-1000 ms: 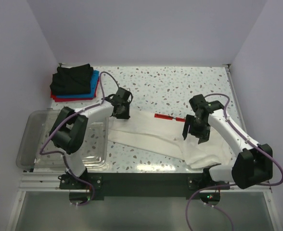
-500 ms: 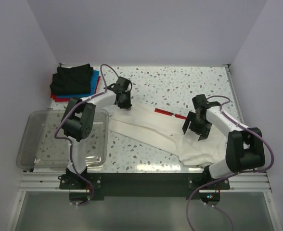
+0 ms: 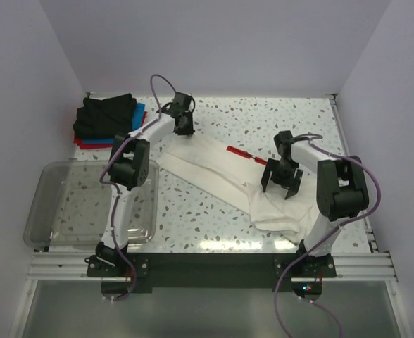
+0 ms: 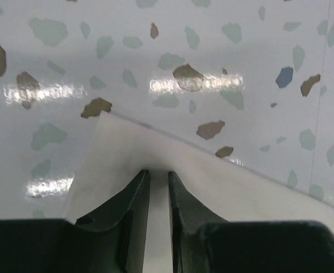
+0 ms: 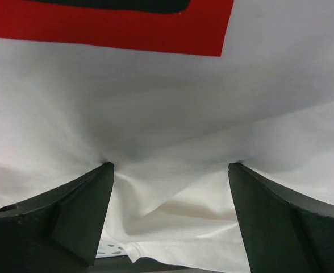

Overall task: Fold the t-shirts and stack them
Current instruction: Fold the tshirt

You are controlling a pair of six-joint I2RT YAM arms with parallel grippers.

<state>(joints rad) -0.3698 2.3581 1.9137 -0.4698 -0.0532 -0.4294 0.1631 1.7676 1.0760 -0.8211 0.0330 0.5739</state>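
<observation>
Tension has been put on the white t-shirt (image 3: pixel 214 172), which is laid across the middle of the speckled tabletop (image 3: pixel 277 116). Over the last second its far-left corner has been carried away from the clear tub (image 3: pixel 45 179) and toward the far edge, and the cloth has been drawn out from a slack band into a longer, narrower one. That corner is pinched between the left fingers (image 4: pixel 134 205), which are nearly closed on a thin fold of white fabric. The right fingers (image 5: pixel 76 216) have been spread wider in the same span and are now released, their tips set down on the cloth just below the red graphic (image 3: pixel 246 155) with nothing clamped between them. The shirt's long axis is run on a diagonal, from the pinched corner at the far left to a wider, bunched mass at the near right. The narrow end is pointed toward the stack of folded black, blue and red t-shirts (image 3: pixel 107 120) in the far-left corner, from which it is set apart. The garment is judged to be stretched but not yet folded, so flattening and squaring-up are thought to be needed before any fold is made.
</observation>
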